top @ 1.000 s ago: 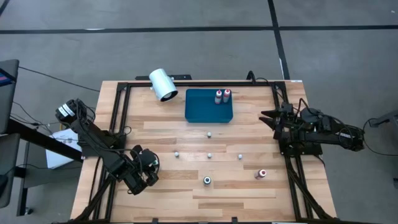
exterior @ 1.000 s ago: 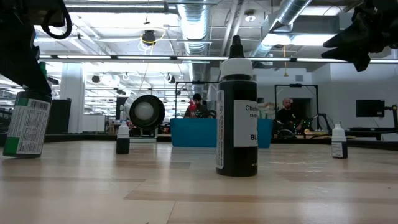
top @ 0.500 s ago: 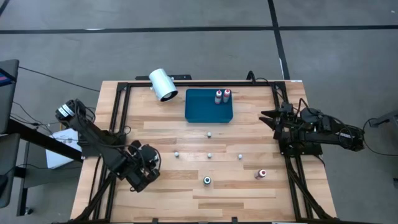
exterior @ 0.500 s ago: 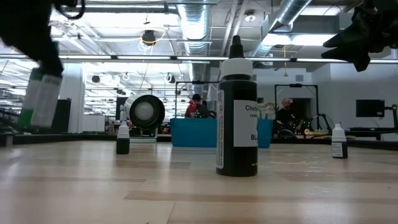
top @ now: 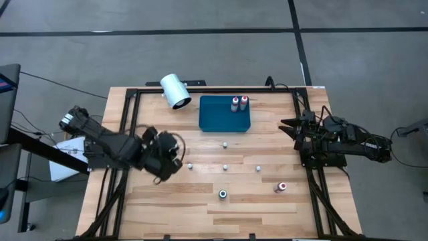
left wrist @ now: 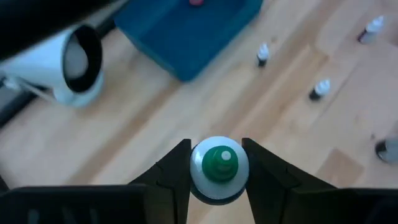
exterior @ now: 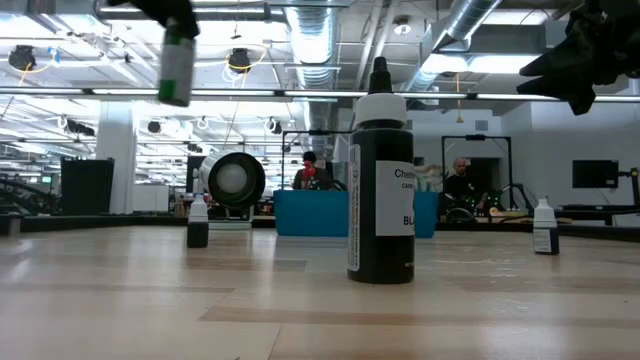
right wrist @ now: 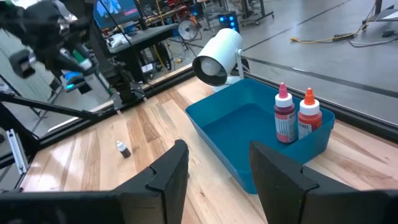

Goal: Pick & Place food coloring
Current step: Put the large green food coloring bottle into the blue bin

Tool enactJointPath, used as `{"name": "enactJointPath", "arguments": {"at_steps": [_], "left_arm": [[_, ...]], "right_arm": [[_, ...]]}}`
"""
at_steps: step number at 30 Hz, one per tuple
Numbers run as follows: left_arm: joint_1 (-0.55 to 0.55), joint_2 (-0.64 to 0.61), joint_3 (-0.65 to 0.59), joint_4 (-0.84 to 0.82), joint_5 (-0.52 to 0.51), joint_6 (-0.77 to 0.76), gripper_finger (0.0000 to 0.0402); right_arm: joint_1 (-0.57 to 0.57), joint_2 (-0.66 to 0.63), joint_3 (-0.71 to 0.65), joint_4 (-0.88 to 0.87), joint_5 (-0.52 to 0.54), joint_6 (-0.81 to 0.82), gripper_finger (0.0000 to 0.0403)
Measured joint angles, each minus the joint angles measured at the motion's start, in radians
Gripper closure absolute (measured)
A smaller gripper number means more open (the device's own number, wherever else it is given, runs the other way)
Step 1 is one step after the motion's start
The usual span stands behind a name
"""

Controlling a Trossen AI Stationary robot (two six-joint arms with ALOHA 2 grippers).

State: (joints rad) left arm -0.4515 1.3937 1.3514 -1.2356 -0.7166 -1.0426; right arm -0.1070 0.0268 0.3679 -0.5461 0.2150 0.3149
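My left gripper [top: 171, 152] is over the table's left half, shut on a green-topped food coloring bottle [left wrist: 219, 167] that hangs high over the table in the low view [exterior: 177, 62]. The blue tray [top: 215, 115] sits at the far middle with two red-topped bottles [right wrist: 296, 118] standing in its far right corner. Several more small bottles [top: 225, 167] stand on the wood, and one red-topped bottle [top: 281, 187] is at the near right. My right gripper [right wrist: 217, 177] waits open at the table's right edge [top: 289, 127], with nothing between its fingers. My left gripper pinches the bottle's pale upper end, just below the green cap [left wrist: 194, 177], between its two fingers, one on each side. The fingers slant down from the table's left. The bottle hangs below them, nearly upright, lifted clear of the table.
A big white cylinder [top: 175, 91] lies at the far left beside the tray. A black bottle [exterior: 380, 180] stands close in front of the low camera. Black frame rails [top: 127, 127] run along the table's left, right and far edges.
My left gripper has risen and swung from the near left toward the table's middle and far edge, still shut on the green-topped bottle. The bottle was low by the table and has been lifted high and clear of it.
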Motion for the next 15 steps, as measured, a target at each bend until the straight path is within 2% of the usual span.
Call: {"name": "enactJointPath", "arguments": {"at_steps": [7,15], "left_arm": [[0.176,0.000,0.083,0.114,0.005,0.226,0.0296],[0.326,0.000,0.088,0.369,0.136,0.458,0.0296]], "right_arm": [[0.000,0.000,0.000,0.005,-0.001,0.000,0.0242],[0.000,0.000,0.000,0.015,-0.004,0.042,0.0241]]}}
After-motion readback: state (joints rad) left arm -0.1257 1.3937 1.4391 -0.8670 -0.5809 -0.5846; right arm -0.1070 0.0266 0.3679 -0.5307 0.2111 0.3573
